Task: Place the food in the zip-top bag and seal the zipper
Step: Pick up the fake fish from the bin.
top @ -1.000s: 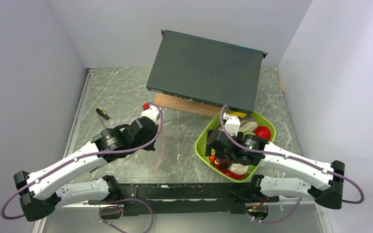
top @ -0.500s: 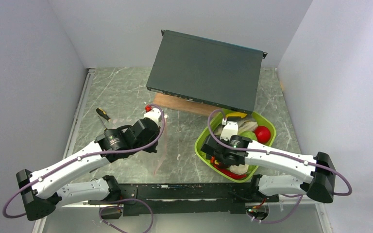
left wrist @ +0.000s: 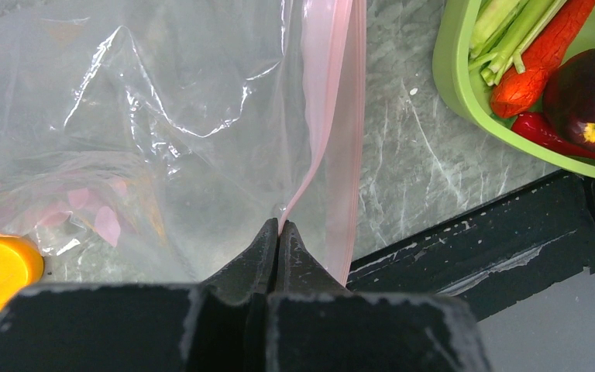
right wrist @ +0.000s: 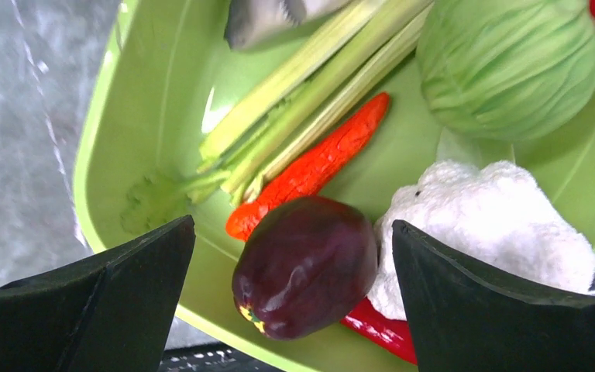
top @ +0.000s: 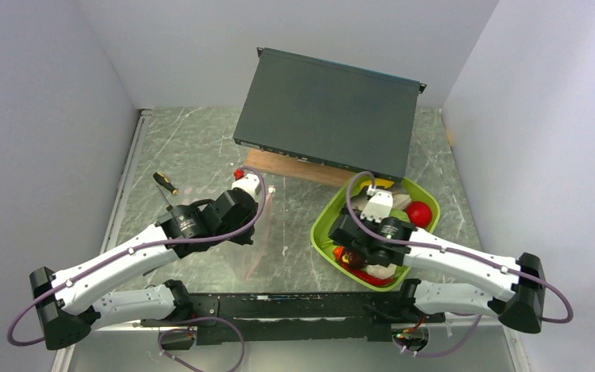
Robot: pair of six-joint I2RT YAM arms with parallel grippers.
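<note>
Left wrist view comes first. My left gripper (left wrist: 279,232) is pinched tight on the edge of the clear floppy plastic bag (left wrist: 163,116), right at its narrow pale pink zipper strip (left wrist: 333,93). The bag lies on the grey stone table (left wrist: 403,155), between my two arms. I see no food in it. One small round yellow thing (left wrist: 0,267) sits by the bag; I cannot tell what it is.

My right gripper (right wrist: 293,225) is spread wide and holds nothing. It hangs over the lime-green plastic tray (right wrist: 147,116), with the dark purple ball (right wrist: 306,263) right between its fingers.

So I think I am at the start. One hand holds the bag's edge and the other picks the first food. Next I should go down, close softly on the ball and carry it to the bag's mouth. The ball looks round and smooth, so it may slip.

Now I count the food in the tray:
- one purple ball
- one bumpy white cauliflower (right wrist: 488,225)
- one long red chili and one bright orange-red carrot
- one bunch of green stalks (right wrist: 302,85)
- one round green cabbage (right wrist: 511,66)
- one grey fish (right wrist: 271,19)
- one red tomato (top: 418,211) and one yellow fruit (top: 380,183), both seen from the top view

Farther back I see one yellow-handled screwdriver (top: 164,182). Last is one big dark flat box (top: 329,112) on one wooden board (top: 279,165).
</note>
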